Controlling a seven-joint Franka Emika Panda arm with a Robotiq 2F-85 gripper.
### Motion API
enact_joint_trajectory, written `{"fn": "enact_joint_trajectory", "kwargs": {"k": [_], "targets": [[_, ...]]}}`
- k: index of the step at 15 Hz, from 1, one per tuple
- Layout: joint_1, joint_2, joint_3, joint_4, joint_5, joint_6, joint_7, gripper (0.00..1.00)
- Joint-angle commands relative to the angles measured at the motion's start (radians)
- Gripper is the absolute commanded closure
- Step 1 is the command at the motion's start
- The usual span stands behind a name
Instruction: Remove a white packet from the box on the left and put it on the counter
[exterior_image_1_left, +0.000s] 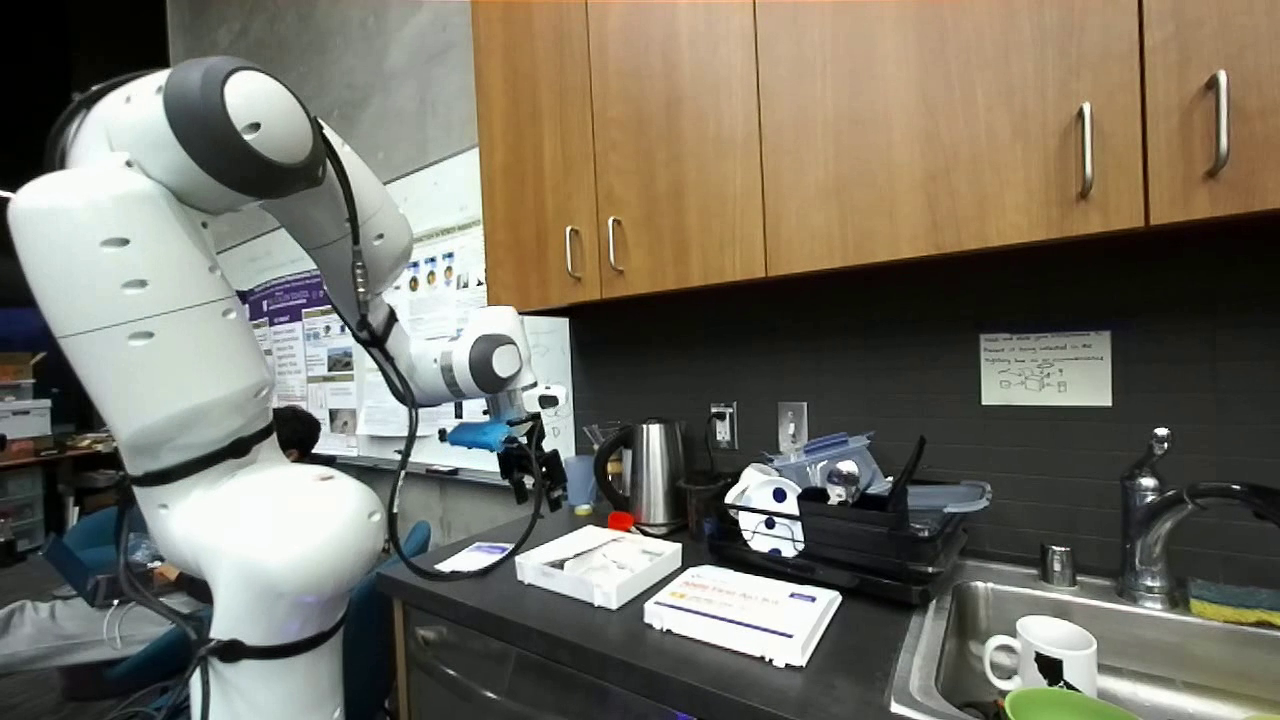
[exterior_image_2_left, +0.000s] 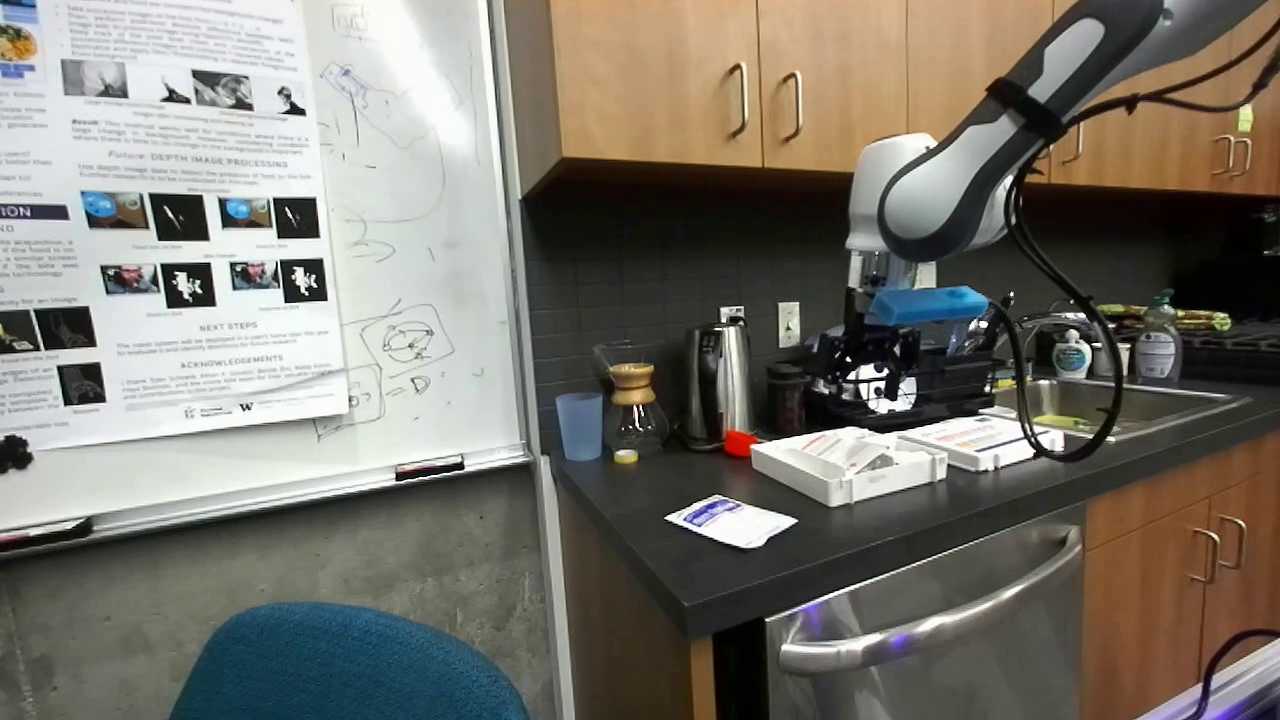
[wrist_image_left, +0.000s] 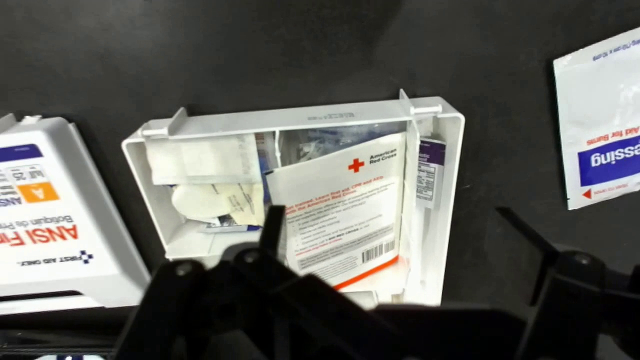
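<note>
A white packet (exterior_image_2_left: 732, 522) lies near the table's (exterior_image_2_left: 840, 530) front corner. Only the wrist view shows Red Cross print (wrist_image_left: 372, 162) inside the box (wrist_image_left: 295, 118). The tool (wrist_image_left: 387, 209) gapes wide.

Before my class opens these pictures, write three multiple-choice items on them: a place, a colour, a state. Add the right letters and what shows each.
1. The loose packet lies on:
A. the floor
B. the counter
C. the kettle

2. What colour is the chair?
A. yellow
B. red
C. blue

3. The gripper is:
A. open
B. shut
C. holding a mug

Right: 1 B, both exterior views show it there, apart from the box; 2 C, an exterior view shows its blue back; 3 A, in the wrist view its fingers stand wide apart.
</note>
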Motion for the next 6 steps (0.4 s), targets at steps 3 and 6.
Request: {"fn": "enact_joint_trajectory", "kwargs": {"k": [3,6], "targets": [[-0.021,-0.115,-0.024,-0.029,0.031,-0.084,-0.085,0.00],[-0.035,-0.089,-0.006,-0.014,0.023,-0.071,-0.064,0.00]]}}
